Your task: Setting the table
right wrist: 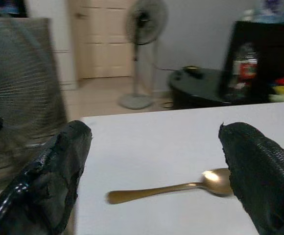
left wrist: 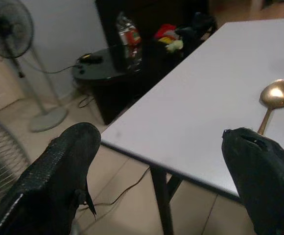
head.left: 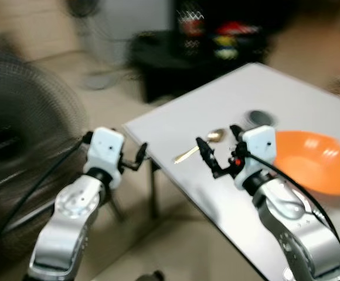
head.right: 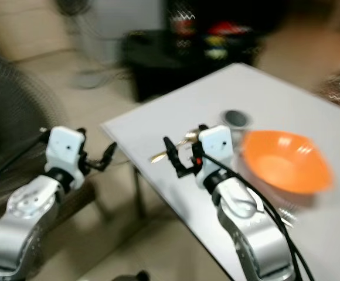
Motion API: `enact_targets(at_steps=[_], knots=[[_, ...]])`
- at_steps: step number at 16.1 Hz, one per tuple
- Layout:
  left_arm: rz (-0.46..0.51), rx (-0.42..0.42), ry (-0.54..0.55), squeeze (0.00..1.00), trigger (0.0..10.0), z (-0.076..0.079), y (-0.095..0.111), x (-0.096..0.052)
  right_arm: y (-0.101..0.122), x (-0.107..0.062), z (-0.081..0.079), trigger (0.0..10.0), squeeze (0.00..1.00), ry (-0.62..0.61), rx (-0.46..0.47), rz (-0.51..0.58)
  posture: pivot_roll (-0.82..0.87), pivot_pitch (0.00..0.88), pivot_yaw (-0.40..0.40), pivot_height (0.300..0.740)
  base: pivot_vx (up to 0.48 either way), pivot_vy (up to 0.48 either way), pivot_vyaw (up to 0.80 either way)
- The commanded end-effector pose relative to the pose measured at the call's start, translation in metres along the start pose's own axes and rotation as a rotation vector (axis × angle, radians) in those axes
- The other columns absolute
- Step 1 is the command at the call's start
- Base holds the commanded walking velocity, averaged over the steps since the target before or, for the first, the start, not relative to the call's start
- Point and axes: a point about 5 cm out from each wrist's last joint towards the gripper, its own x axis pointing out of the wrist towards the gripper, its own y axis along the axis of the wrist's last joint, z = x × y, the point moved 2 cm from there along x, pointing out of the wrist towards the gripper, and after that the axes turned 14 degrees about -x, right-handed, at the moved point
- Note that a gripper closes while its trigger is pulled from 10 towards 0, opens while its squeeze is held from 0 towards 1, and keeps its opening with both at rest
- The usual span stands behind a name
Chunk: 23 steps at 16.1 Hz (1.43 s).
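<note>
Silver arms, two, raised over the near corner of a white counter [head.left: 258, 88]; head views blurred.

Left tool [head.left: 136, 157]: off the counter's near-left corner, above the floor, black fingers spread wide, holding nothing. Its wrist view looks across the corner toward the spoon, with a standing fan [left wrist: 10, 29] and a dark side table [left wrist: 103, 68] beyond.

Spoon [head.left: 199, 146]: gold-coloured, lying flat on the counter near its left edge, bowl end pointing away from the robot, handle end toward the edge. Untouched by either tool.

Right tool [head.left: 220, 146]: well above the counter, directly behind the spoon, fingers [right wrist: 59, 171] spread wide and empty; in its wrist view the spoon [right wrist: 171, 188] lies crosswise between them.

Small dark round item [head.left: 258, 117]: on the counter beyond the right tool; too blurred to identify.

Bowl [head.left: 310, 161]: orange, upright on the counter, right of the right tool, near it but apart.

Step in hand, as judged: turning away from this counter, leaving the spoon there. Next move calls for lowering that tool so the fingers straddle the thin handle, then closing firmly; a flat spoon on a smooth top may slide or slip.
</note>
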Motion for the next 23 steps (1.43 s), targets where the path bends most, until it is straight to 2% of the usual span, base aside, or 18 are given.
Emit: enact_targets(at_steps=[1,2,5,6,8,10,12,14,16,19,23], knots=[[0.017,-0.012,0.01,0.0,10.0,-0.002,0.004,-0.001,0.002,0.0,0.0,10.0,1.0,0.002,0.002,0.009,0.09,0.0,0.025,0.74,0.0,0.0,0.8],[0.015,-0.026,0.043,0.0,10.0,-0.007,0.004,0.0,0.0,0.0,0.0,10.0,1.0,0.0,0.011,0.002,0.08,0.0,0.036,0.74,0.0,0.0,0.8],[0.023,-0.01,0.007,0.0,10.0,-0.004,0.007,0.001,0.002,0.001,0.002,10.0,1.0,-0.014,0.014,0.006,0.08,0.0,0.027,0.74,0.0,0.0,0.8],[0.019,-0.016,0.045,0.0,10.0,-0.009,0.004,0.003,0.005,0.005,0.0,10.0,1.0,-0.012,0.034,0.031,0.08,0.0,0.035,0.74,0.0,0.0,0.8],[0.04,-0.001,0.0,0.0,10.0,-0.001,0.011,0.005,0.01,0.006,-0.002,10.0,1.0,0.001,0.053,0.051,0.09,0.0,0.026,0.74,0.0,0.0,0.8],[0.041,-0.026,0.069,0.0,10.0,-0.011,0.009,0.003,0.001,0.01,-0.003,10.0,1.0,-0.001,0.037,0.011,0.09,0.0,0.025,0.74,0.0,0.0,0.8],[0.07,-0.016,0.086,0.0,10.0,-0.012,0.015,0.003,-0.002,0.009,-0.001,10.0,1.0,-0.004,0.048,-0.005,0.1,0.0,0.011,0.74,0.0,0.0,0.8],[0.066,-0.042,0.136,0.0,10.0,-0.02,0.011,-0.001,-0.013,0.012,0.003,10.0,1.0,-0.027,0.029,-0.06,0.11,0.0,0.009,0.74,0.0,0.0,0.8],[0.091,-0.014,0.129,0.0,10.0,-0.018,0.017,-0.002,-0.011,0.013,0.006,10.0,1.0,-0.03,0.045,-0.054,0.12,0.0,0.001,0.74,0.0,0.0,0.8],[0.091,-0.019,0.161,0.0,10.0,-0.022,0.014,-0.005,-0.012,0.013,0.001,10.0,1.0,0.001,0.047,-0.054,0.12,0.0,0.006,0.74,0.0,0.0,0.8],[0.085,-0.02,0.146,0.0,10.0,-0.021,0.013,-0.004,-0.013,0.014,-0.003,10.0,1.0,0.018,0.059,-0.056,0.12,0.0,0.014,0.74,0.0,0.0,0.8]])
